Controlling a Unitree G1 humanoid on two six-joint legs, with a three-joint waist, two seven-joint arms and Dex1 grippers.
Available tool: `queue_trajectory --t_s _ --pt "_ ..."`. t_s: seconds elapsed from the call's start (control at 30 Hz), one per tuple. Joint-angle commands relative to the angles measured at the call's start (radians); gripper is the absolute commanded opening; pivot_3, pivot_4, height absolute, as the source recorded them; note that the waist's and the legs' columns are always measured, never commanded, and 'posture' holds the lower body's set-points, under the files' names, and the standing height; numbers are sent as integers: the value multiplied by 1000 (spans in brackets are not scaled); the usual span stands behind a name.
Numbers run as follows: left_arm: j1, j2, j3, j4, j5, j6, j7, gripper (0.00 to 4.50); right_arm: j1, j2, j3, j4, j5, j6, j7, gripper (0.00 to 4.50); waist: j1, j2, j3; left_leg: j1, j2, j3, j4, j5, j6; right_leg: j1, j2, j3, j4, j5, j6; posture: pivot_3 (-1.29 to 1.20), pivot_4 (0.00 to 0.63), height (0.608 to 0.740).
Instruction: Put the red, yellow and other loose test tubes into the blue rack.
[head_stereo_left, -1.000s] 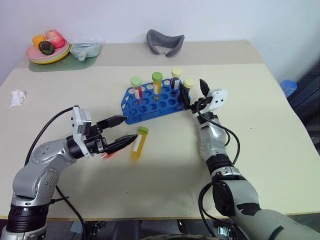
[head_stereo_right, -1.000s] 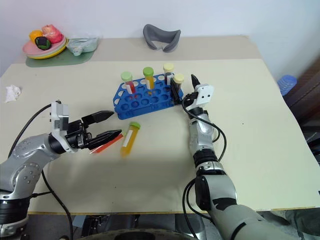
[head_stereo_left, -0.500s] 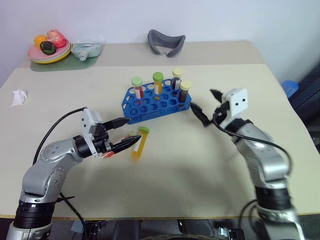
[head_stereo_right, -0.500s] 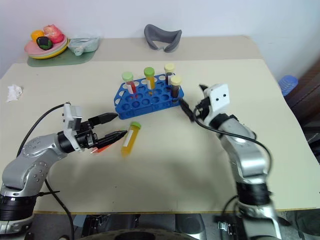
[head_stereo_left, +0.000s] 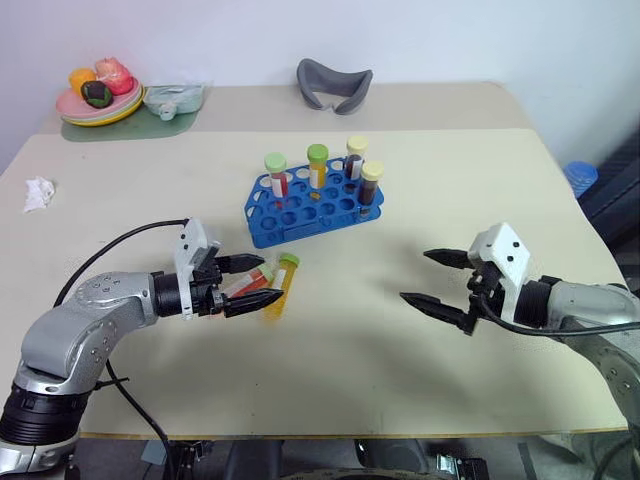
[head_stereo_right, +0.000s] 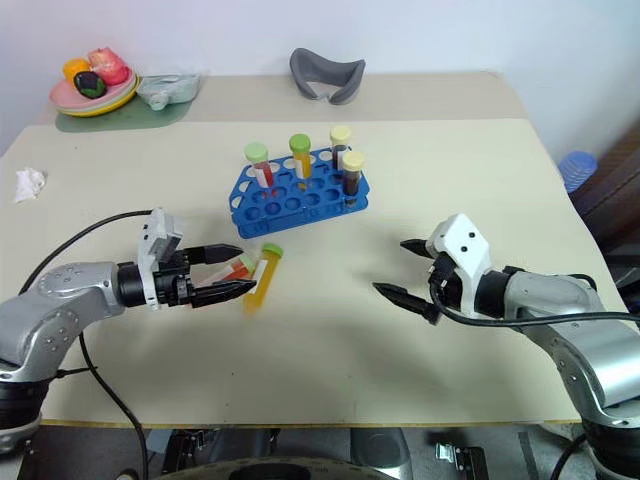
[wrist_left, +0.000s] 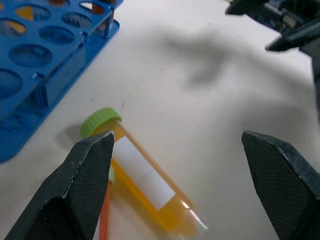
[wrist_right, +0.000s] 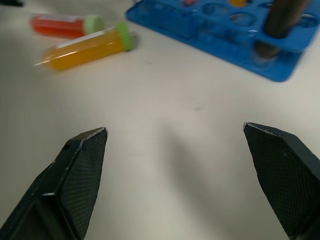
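Your left gripper (head_stereo_left: 252, 281) gapes empty over the yellow tube (head_stereo_left: 279, 287) and red tube (head_stereo_left: 250, 280) lying touching near the blue rack (head_stereo_left: 312, 205), so closing may pinch both or roll one away; right gripper (head_stereo_left: 437, 281) open, empty.

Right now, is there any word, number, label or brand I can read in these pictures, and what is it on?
No readable text anywhere.
Yellow tube: white label, blank as far as can be seen.
Red tube: no writing can be made out.
Tubes standing in the blue rack: white labels too small to read.
Plate and grey object at the back: no markings visible.
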Motion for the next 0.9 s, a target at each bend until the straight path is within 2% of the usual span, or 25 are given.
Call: queue_trajectory --t_s 0.03,0.07,0.1,0.2,0.27,0.4,0.53,0.63,0.8,0.9 --pt "-70 71 49 -98 -51 251 186 4150 14 -25 -25 -13 -4 -56 45 4427 0 -1 1 0 0 0 0 0 0 0 0 0 0 0 0 0 150 740" --pt "-96 97 39 -131 -36 327 250 4150 11 -26 -21 -1 -9 -65 52 4427 0 -3 2 0 0 0 0 0 0 0 0 0 0 0 0 0 150 740" --pt "-131 112 42 -140 -82 415 274 4150 6 -27 -18 14 -14 -77 59 4427 -1 -4 2 0 0 -1 0 0 0 0 0 0 0 0 0 0 150 740" --pt "-251 124 38 -130 -187 660 299 4150 -17 -27 -2 58 -31 -107 73 4427 1 -5 3 0 0 0 0 0 0 0 0 0 0 0 0 0 150 740" --pt "-327 175 -19 -105 -262 751 288 4150 -27 -27 5 79 -40 -121 84 4427 1 -6 4 0 0 0 1 0 0 0 0 0 0 0 0 0 150 740" --pt "-510 250 -178 19 -454 767 288 4150 -36 -27 15 101 -51 -141 99 4427 1 -6 4 0 0 -1 0 0 0 0 0 -1 0 0 0 0 150 740" --pt "-700 271 -359 103 -527 767 307 4150 -38 -21 17 101 -57 -153 95 4427 7 -7 4 -1 -1 -1 1 0 0 0 0 -1 0 0 0 0 150 740" --pt "-792 261 -455 156 -560 767 365 4150 -33 -16 13 87 -54 -150 87 4427 6 -7 4 -1 -1 -1 1 0 0 -1 0 -1 0 0 0 0 150 740" --pt "-935 252 -644 320 -725 767 457 4150 -27 -12 3 64 -43 -137 68 4427 8 -7 4 -1 -1 -1 1 0 0 -1 0 0 1 0 0 0 150 740" --pt "-990 216 -712 418 -790 767 528 4150 -31 -13 0 60 -43 -129 54 4427 12 -6 4 -1 -1 -1 2 0 0 -1 0 0 1 0 0 0 150 740"
